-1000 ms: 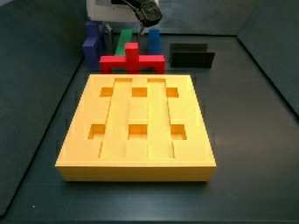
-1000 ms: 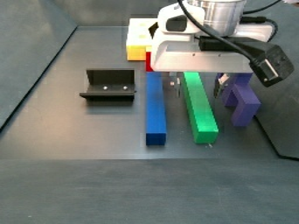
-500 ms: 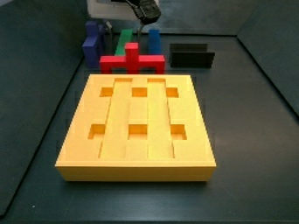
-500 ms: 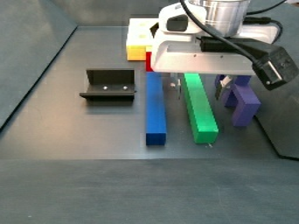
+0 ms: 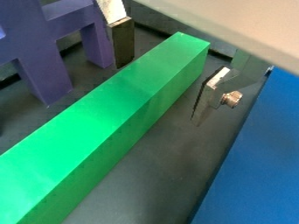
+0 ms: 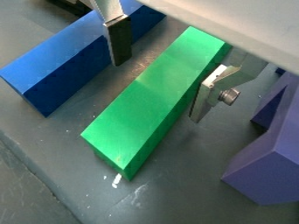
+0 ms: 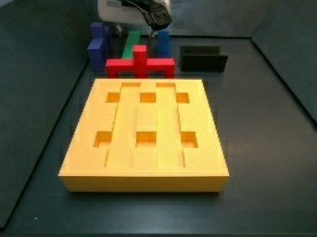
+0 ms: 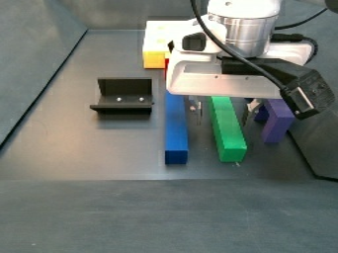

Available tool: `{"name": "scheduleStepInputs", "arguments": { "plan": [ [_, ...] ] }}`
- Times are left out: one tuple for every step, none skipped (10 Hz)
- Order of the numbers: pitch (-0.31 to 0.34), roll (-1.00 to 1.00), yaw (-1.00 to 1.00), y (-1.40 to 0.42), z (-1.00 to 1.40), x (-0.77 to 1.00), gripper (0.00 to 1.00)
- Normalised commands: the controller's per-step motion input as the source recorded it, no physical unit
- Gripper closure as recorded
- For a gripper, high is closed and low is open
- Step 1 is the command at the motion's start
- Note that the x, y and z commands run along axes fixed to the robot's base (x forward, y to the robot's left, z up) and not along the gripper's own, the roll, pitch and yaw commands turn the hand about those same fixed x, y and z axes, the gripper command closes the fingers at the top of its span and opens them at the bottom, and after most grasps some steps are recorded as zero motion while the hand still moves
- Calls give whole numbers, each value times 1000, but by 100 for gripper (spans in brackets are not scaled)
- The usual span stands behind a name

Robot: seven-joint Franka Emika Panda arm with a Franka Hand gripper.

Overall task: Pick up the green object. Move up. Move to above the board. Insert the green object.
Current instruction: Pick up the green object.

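Observation:
The green object (image 6: 158, 96) is a long green bar lying flat on the dark floor; it also shows in a wrist view (image 5: 122, 101) and in both side views (image 8: 228, 128) (image 7: 129, 43). My gripper (image 6: 163, 68) is open and down over the bar, with one finger (image 6: 118, 39) on each long side and small gaps between the pads and the bar. It shows the same way in a wrist view (image 5: 163, 70) and a side view (image 8: 224, 111). The orange-yellow board (image 7: 146, 130) with six square holes lies apart from the bar.
A blue bar (image 8: 176, 124) lies along one side of the green bar and a purple block (image 8: 275, 119) stands close on the other. A red cross block (image 7: 140, 65) sits between the bars and the board. The black fixture (image 8: 123, 96) stands beside the blue bar.
My gripper has come down lower around the green bar, still open. The bar and the other pieces have not moved.

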Motion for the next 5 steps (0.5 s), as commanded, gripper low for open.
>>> {"name": "scheduleStepInputs", "arguments": {
  "plan": [
    [-3, -36, 197, -146, -63, 0, 0],
    [-53, -37, 291, -157, -14, -51, 0],
    [-34, -33, 314, -83, -14, 0, 0],
    [-51, -96, 289, 0, -63, 0, 0],
    [-86, -131, 97, 0, -34, 0, 0]
  ]
}}
